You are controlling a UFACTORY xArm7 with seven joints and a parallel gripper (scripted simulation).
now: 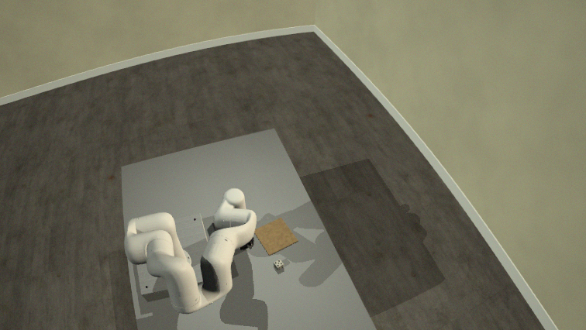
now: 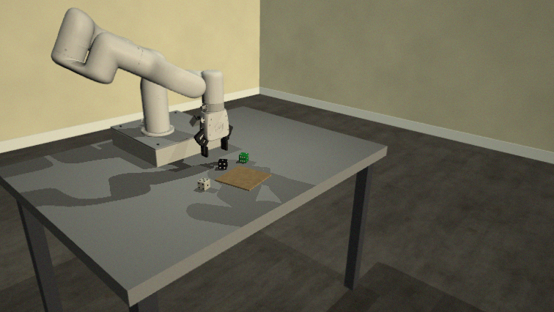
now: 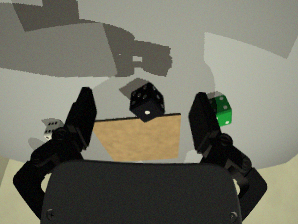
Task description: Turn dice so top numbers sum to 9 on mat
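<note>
Perhaps a lab, robot arm, bare walls

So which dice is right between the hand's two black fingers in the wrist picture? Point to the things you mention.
The black die (image 2: 222, 164) (image 3: 146, 102); the white and green ones show outside the fingers, one on each side.

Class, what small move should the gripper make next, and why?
Probably lower straight down around the black die: the gripper is open above the table, and the wrist view shows that die between its fingers, off the mat.
</note>
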